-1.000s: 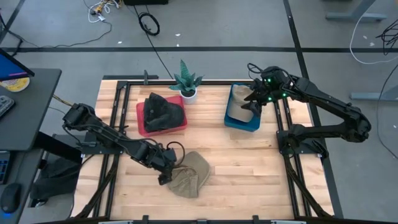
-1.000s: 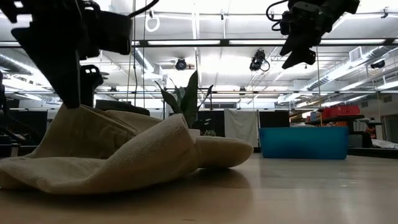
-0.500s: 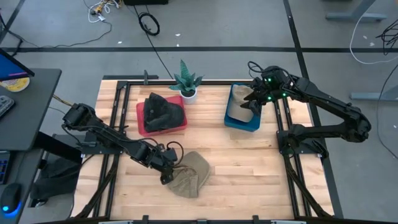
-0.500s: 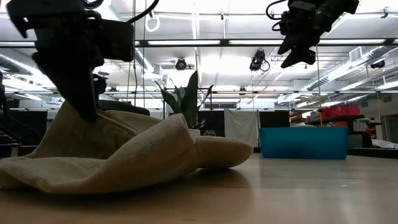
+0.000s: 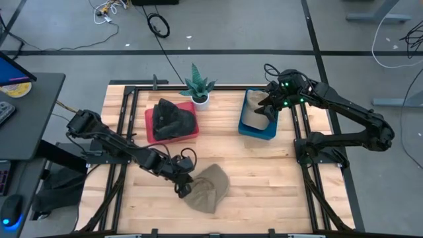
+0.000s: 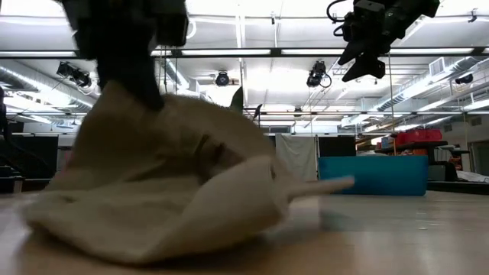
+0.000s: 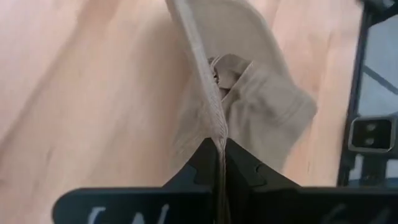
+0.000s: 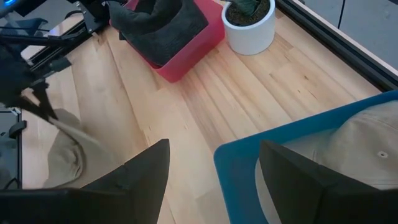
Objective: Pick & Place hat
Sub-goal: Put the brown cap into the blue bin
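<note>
The tan hat (image 5: 207,188) lies in the lower middle of the high view, on the bare wooden table (image 5: 264,178), crumpled into a soft mound with its brim spread out to the right. It is a pale khaki cloth, ribbed like fine corduroy along the seam that shows in the left wrist view (image 7: 249,99). In the low view it fills the left half of the frame as a rumpled heap (image 6: 168,191), one edge drawn up to a peak at upper left and a flat flap of brim reaching toward the centre.

The left gripper (image 5: 183,187) sits at the hat's left edge, its jaws pinched tight on a fold of the cloth; the left wrist view shows the two dark fingers (image 7: 202,165) meeting on the thin raised edge of fabric.

Above the hat in the high view, a red bin (image 5: 151,129) holds a dark grey hat (image 5: 173,118), and a small potted plant (image 5: 197,86) stands just beside it toward the frame's top. At upper right, a blue bin (image 5: 256,130) holds another tan hat (image 5: 252,114). The right gripper (image 5: 272,107) hangs over the blue bin, its jaws standing wide with nothing between them, as the right wrist view shows (image 8: 214,177).
</note>
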